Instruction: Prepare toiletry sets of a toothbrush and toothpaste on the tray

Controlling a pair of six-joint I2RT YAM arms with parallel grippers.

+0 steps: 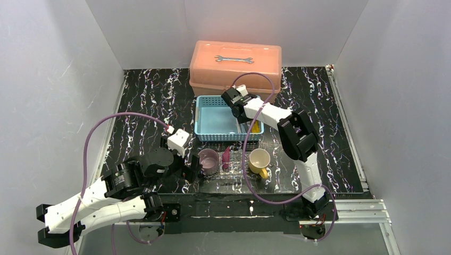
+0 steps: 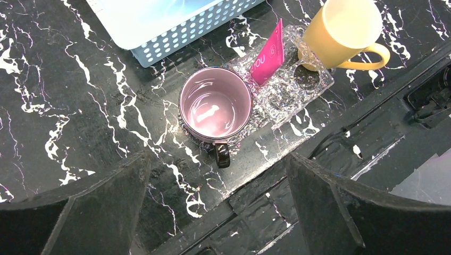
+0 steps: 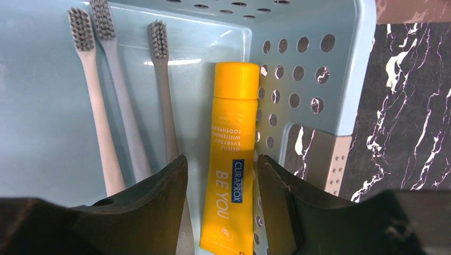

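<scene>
Presently the right gripper (image 3: 222, 159) is seen inside the blue basket (image 3: 319, 79). Its jaws are partly spread and set astride the yellow toothpaste tube (image 3: 231, 133). A sliver of gap is left on one side, so the tube is not pinched. The tube is laid flat along the basket's perforated wall, with three grey toothbrushes (image 3: 162, 90) laid side by side just beside it. The left gripper (image 2: 218, 156) is held above the purple mug (image 2: 215, 109), jaws spread wide and nothing gripped. On the clear tray (image 2: 287, 95), the magenta tube (image 2: 268, 53) is placed between the purple mug and the yellow mug (image 2: 343, 32).
</scene>
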